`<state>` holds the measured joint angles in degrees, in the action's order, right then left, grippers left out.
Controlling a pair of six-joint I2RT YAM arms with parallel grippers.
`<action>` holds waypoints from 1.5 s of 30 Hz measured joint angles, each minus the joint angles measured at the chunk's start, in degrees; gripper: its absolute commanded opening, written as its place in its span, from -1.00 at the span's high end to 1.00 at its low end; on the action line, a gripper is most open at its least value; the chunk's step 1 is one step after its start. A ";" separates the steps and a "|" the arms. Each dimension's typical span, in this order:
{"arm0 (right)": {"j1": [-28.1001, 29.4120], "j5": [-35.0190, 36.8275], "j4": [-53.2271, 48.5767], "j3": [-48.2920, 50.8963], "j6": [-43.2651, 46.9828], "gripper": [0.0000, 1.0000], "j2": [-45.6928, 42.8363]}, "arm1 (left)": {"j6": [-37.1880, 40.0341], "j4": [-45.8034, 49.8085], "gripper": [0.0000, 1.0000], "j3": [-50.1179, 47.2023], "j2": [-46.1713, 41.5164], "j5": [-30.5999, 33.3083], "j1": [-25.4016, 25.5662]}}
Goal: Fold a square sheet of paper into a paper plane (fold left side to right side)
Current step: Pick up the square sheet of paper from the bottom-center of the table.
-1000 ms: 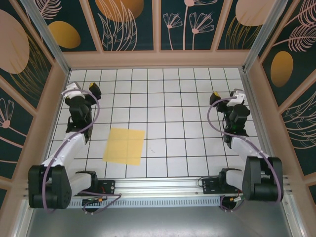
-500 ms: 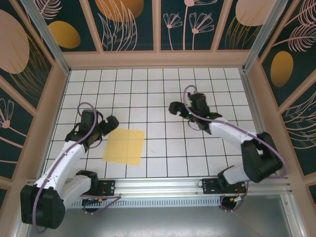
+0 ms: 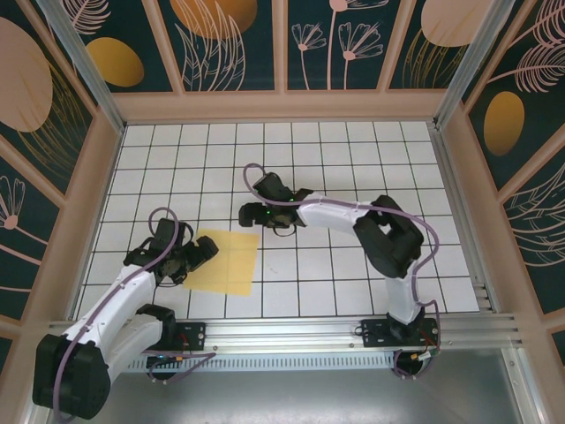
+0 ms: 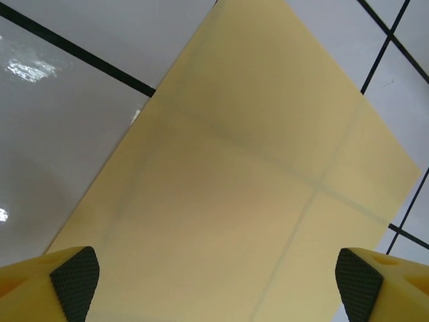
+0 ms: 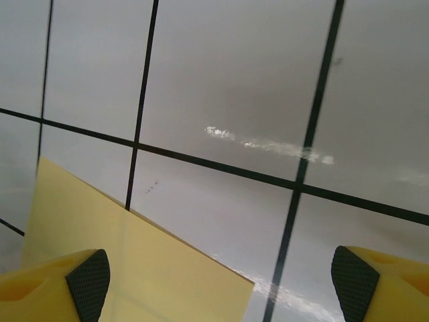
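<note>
The square sheet of paper (image 3: 225, 262) is thin and yellow and lies flat on the white grid table, left of centre, a plain square rather than a paper plane. My left gripper (image 3: 196, 258) hovers over the sheet's left edge, open. In the left wrist view the sheet (image 4: 234, 168) spreads between the two wide-apart fingertips of that gripper (image 4: 216, 288), with grid lines showing through it. My right gripper (image 3: 249, 215) hangs open just above the sheet's far right corner. In the right wrist view that corner (image 5: 134, 268) lies between the fingers of the open gripper (image 5: 220, 285).
The right arm (image 3: 353, 216) stretches across the table's middle from its base (image 3: 397, 327) at the near right. Wooden-framed walls (image 3: 282, 106) close in the back and sides. A metal rail (image 3: 282, 340) runs along the near edge.
Both arms swung in from the table's sides toward the sheet. The left gripper came down to its left edge and the right gripper reached across to its far right corner. The sheet has not moved.
</note>
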<state>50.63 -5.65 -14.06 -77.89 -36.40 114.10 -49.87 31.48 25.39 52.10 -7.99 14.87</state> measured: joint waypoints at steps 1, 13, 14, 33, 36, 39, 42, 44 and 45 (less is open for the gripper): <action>0.61 0.20 -0.98 -1.25 0.00 -0.78 1.25 | 0.00 -0.02 -0.90 -0.13 0.26 -0.17 0.04; 3.63 1.49 -8.41 -6.58 -0.02 -0.78 5.40 | -0.24 -3.23 -0.89 -1.66 3.34 -0.85 0.31; 3.87 1.64 -8.63 -6.60 -0.02 -0.77 5.49 | -0.26 -3.61 -0.89 -1.84 3.58 -0.87 0.39; 8.26 -2.27 -10.21 -9.62 -0.28 -0.24 7.41 | -0.42 -7.32 -0.75 -2.58 5.73 -1.05 0.68; 8.41 -3.96 -10.21 -9.62 -0.61 -0.12 7.61 | -0.42 -7.52 -0.75 -2.60 5.70 -1.07 0.68; 8.33 -5.49 -10.19 -9.62 -0.28 -0.01 7.67 | -0.46 -8.07 -0.76 -2.97 5.27 -1.22 0.68; 7.96 -7.19 -9.44 -9.46 0.15 0.16 7.65 | -0.79 -8.81 -0.77 -3.39 4.04 -2.03 0.68; 7.69 -8.68 -8.02 -8.70 0.26 0.22 7.32 | -0.87 -9.18 -0.78 -3.32 3.37 -2.36 0.70; 7.43 -9.64 -7.23 -7.98 0.35 0.27 6.91 | -0.87 -9.22 -0.79 -3.17 2.95 -2.36 0.70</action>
<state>58.06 -15.29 -21.30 -85.86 -36.05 121.01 -50.74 22.26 22.22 55.05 -10.35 15.57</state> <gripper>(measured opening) 0.399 0.891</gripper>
